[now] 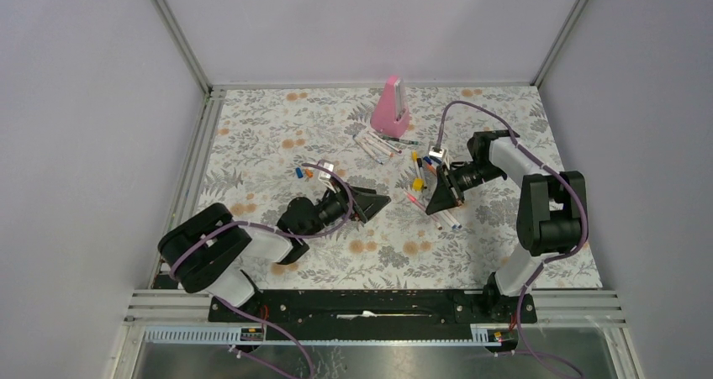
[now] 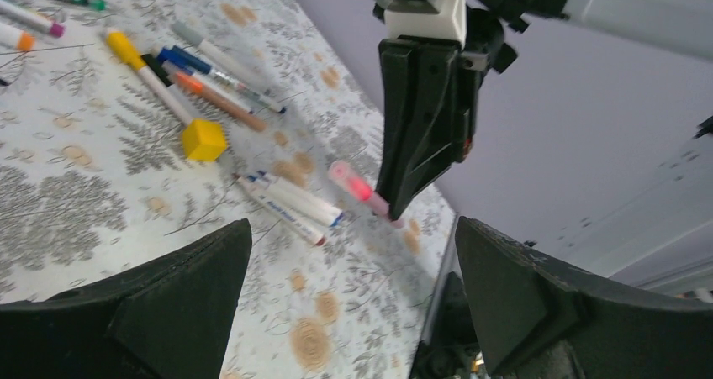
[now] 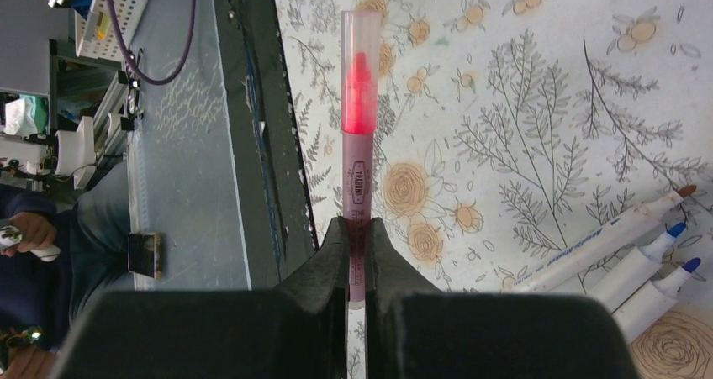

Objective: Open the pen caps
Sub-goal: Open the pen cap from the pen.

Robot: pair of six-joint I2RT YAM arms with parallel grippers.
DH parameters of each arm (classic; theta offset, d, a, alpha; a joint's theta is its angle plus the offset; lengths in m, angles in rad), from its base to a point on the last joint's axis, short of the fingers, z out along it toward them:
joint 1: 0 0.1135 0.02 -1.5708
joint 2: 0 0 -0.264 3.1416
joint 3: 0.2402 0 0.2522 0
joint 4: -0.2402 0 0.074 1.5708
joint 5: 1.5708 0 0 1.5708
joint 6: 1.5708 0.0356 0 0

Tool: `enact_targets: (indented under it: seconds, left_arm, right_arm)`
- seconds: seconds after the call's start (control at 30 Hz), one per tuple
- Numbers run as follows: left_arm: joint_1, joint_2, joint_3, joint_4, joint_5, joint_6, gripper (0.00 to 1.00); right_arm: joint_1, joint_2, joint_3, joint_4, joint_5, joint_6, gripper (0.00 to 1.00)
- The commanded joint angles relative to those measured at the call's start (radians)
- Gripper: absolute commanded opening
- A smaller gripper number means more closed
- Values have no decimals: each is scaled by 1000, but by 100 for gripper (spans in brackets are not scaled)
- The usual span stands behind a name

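1. Translucent plastic, the clear cylindrical pen cap [image 3: 361,34] over the bright tip of the pink highlighter pen [image 3: 356,177] looks light, stiff and smooth; we judge it slippery and press-fitted.
2. It sits at the pen's free end; the right gripper [image 3: 357,228] is clamped on the barrel, near the floral-patterned counter [image 1: 252,144].
3. We would pinch the cap around its sides and pull straight along the barrel.
4. The left gripper [image 2: 353,228] gapes wide, empty, facing that cap.
5. A blocky yellow cap [image 2: 203,139] sits on the end of a white pen on the counter among uncapped white pens [image 3: 622,244].
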Motion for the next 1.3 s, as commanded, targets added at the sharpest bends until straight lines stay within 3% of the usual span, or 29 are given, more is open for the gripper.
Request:
enact_targets:
  seconds: [0.0,0.2,0.53,0.77,1.27]
  left_arm:
    - [4,-103,92,-128,21,-64,99]
    - [-2,-137,142,-231,-40,-106,99]
    - [-79,-15,255,-280,-261,-161,98]
    - [-116,50,308,-257,-319,-187,84]
    - [-160,72,347,-306,-309,-211,42]
  right_arm:
    - [3,-80,26,-15,-101,20,0]
    - [3,-95,11,-15,-192,53,0]
    - [13,-93,-9,20,-236,107,0]
    - [30,-92,-14,41,-231,130,0]
    - [34,-110,-38,142,-197,247,0]
